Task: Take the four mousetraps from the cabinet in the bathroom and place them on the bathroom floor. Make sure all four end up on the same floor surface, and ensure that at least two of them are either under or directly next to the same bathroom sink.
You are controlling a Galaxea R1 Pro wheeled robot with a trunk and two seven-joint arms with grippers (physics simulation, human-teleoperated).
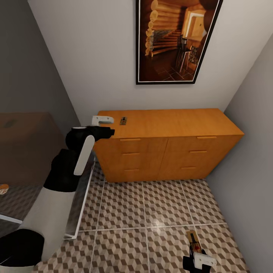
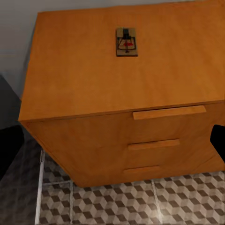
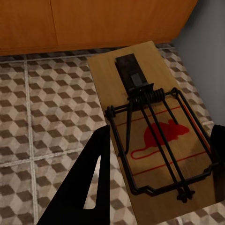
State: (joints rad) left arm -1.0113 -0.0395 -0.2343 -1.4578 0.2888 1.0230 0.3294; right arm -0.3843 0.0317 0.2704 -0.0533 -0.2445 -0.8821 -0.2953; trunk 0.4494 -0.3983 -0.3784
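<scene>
The orange-brown cabinet stands against the back wall with all its drawers shut. One mousetrap lies flat on its top near the left end, seen also in the left wrist view. My left gripper hovers open at the cabinet's front left corner, short of that trap, with a dark fingertip at each side edge of the picture. Low at the front right, my right gripper is shut on a second mousetrap, its fingers pressing the board's long sides just above the cube-patterned floor. The sink is out of view.
A glass panel with a white frame stands at the left beside my left arm. A grey wall closes the right side next to the cabinet. A framed picture hangs above the cabinet. Open floor tiles lie between me and the cabinet.
</scene>
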